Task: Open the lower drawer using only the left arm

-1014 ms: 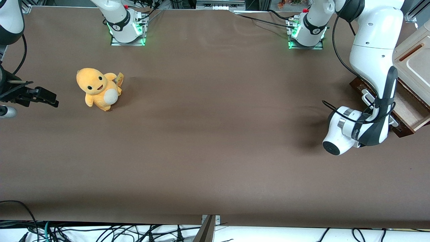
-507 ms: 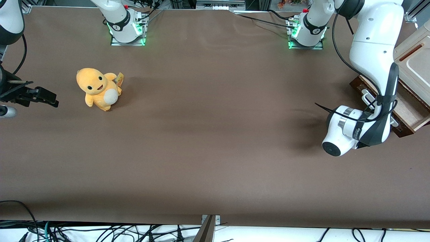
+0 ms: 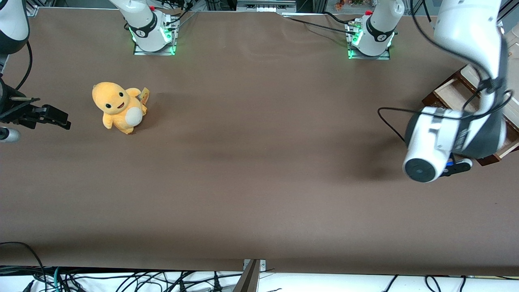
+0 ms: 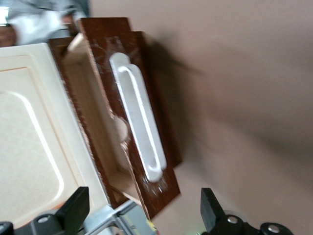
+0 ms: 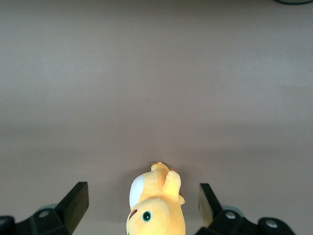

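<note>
The left arm [image 3: 466, 52] reaches down over the working arm's end of the table [image 3: 259, 182], and its claw [image 4: 142, 215] hangs above the lower drawer [image 4: 110, 122], holding nothing. In the wrist view the two black fingers [image 4: 73, 208] stand wide apart, with the white bar handle [image 4: 139, 129] lying below the gap between them and not touched by either. The drawer is pulled part of the way out from under the cream-white cabinet top [image 4: 29, 137], so that its pale inside [image 4: 93, 112] shows as an open strip between the cabinet's edge and the dark-brown front board. The handle runs along that front board, on the side of the claw that faces the bare brown table. From the front, the arm's big white wrist joint [image 3: 429, 142] covers most of the drawer; only a corner of the pale inside [image 3: 450, 91] shows farther from the camera than the wrist, and a brown corner of the drawer front [image 3: 492, 158] shows just beside it, nearer the camera. A black cable [image 3: 391, 115] loops out from the wrist over the table. Far from the claw, toward the parked arm's end of the table, a yellow plush toy [image 3: 117, 106] lies on its back on the brown cover.
</note>
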You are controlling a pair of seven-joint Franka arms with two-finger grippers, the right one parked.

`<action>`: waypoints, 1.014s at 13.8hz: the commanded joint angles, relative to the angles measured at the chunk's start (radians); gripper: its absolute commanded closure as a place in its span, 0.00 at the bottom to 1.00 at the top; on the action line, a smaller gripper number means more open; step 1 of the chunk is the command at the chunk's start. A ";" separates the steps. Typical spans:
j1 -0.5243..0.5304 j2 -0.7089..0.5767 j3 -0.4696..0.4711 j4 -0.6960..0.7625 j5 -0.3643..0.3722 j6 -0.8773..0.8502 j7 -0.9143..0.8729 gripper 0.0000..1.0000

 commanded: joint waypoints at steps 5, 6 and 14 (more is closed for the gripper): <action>0.149 -0.145 0.000 0.121 -0.451 -0.003 0.476 0.00; 0.169 -0.161 0.002 0.120 -0.514 -0.002 0.549 0.00; 0.140 -0.410 -0.001 -0.127 -0.589 0.299 0.603 0.00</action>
